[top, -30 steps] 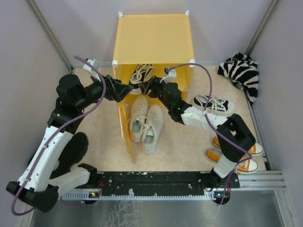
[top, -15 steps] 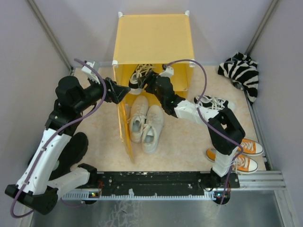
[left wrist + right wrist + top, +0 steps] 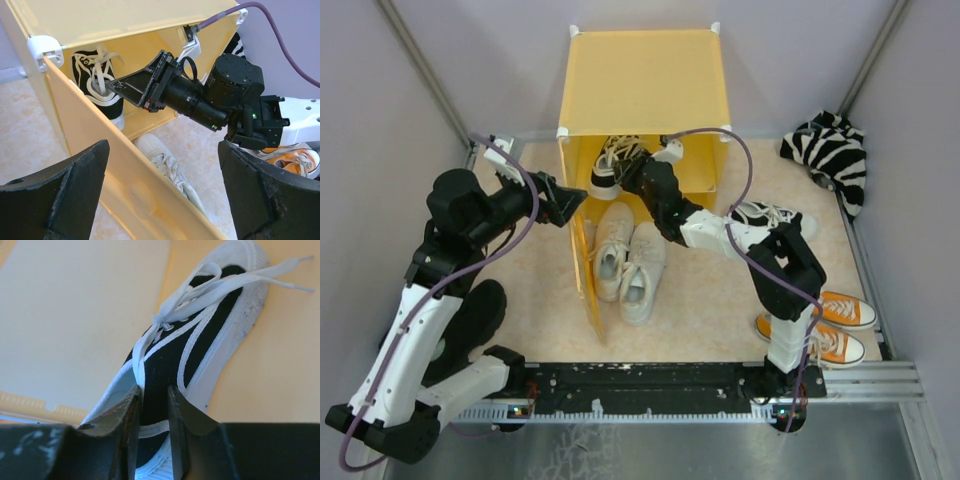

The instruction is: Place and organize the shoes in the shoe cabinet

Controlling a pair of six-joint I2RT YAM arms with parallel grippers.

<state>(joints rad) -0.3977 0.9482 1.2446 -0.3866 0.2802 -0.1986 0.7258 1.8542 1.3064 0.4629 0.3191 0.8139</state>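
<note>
At the cabinet [image 3: 642, 80] front, right gripper [image 3: 154, 389] pinches the black shoe [image 3: 200, 335] by its heel, toe pointing back and to the right; left gripper [image 3: 572, 200] gapes beside the door [image 3: 90, 135].

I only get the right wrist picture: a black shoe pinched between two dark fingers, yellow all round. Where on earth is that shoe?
Observer: The black shoe is inside the shoe cabinet, whose door hangs open.
Operator: Is its partner in there too?
Observer: No, the other black shoe lies on the floor, right of the cabinet.
Operator: And the other arm?
Observer: The left gripper hovers open by the door, holding nothing.
</note>
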